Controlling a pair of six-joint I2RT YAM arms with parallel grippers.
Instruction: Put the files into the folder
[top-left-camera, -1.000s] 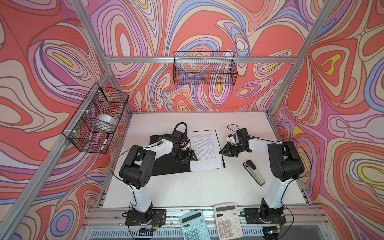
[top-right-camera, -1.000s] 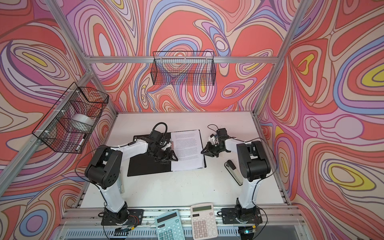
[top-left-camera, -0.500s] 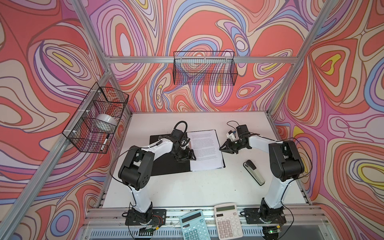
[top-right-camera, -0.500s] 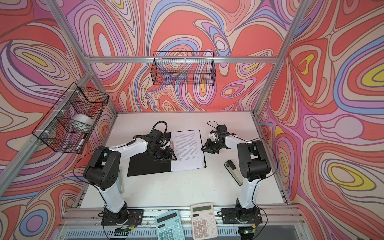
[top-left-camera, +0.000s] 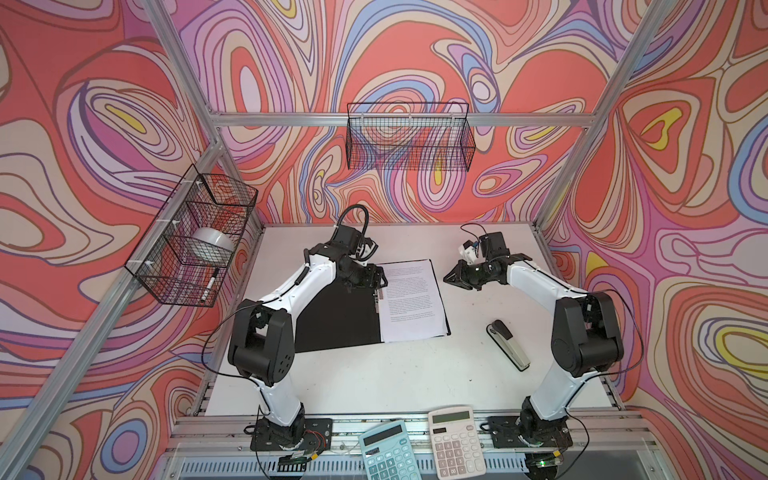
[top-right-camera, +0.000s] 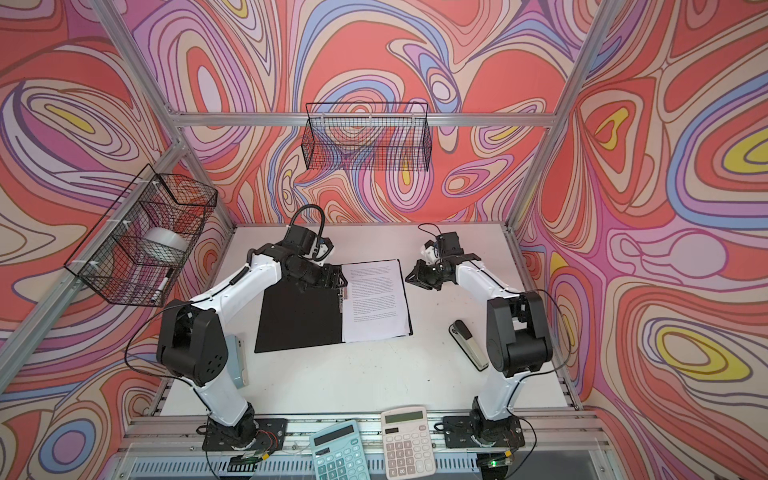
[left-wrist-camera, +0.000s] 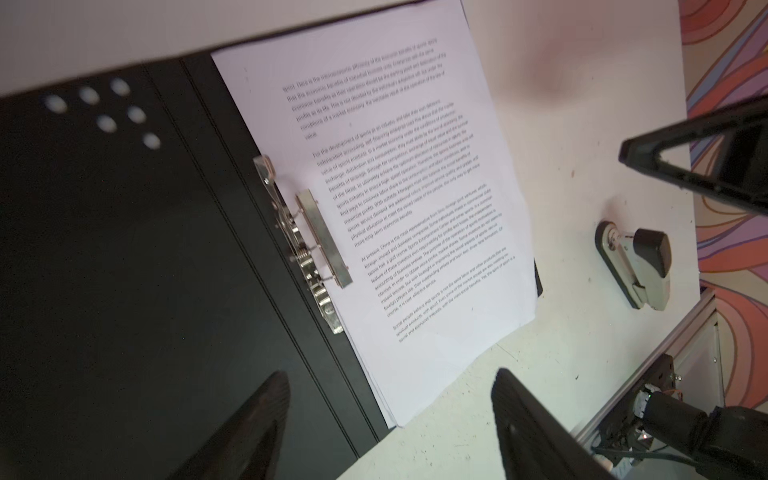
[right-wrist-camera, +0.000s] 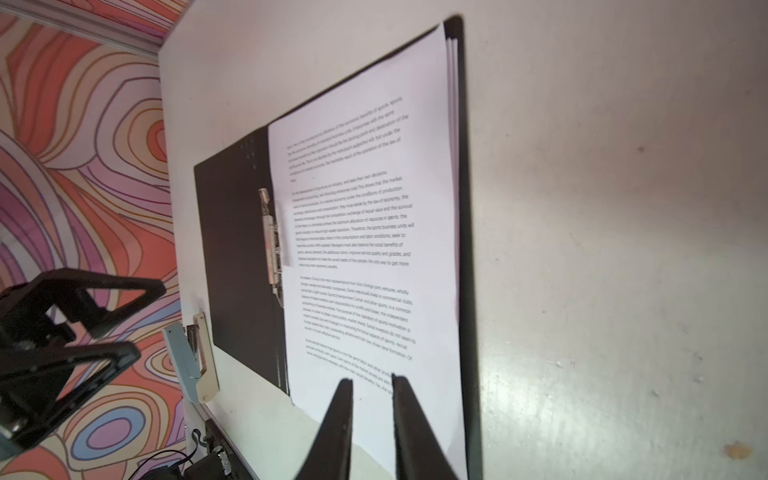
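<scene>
Desk (top-left-camera: 374, 382): white, a little marked.
Walls (top-left-camera: 415, 62): red, pink, purple swirls.
Folder (top-left-camera: 332, 320): lies open on your desk.
Files (top-left-camera: 413, 299): inside, on its right half.
Left gripper (left-wrist-camera: 390, 372): jaws wide, empty.
Right gripper (right-wrist-camera: 371, 379): jaws narrow, empty.

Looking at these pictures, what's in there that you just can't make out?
- Folder outside: faces down, hidden in every view.
- Files wording: too small in both top views, blurred in both wrist views.
- Sheet count: the right wrist view shows only stacked edges.
- Whether the clip presses the files: unclear in both wrist views, tiny in both top views.
</scene>
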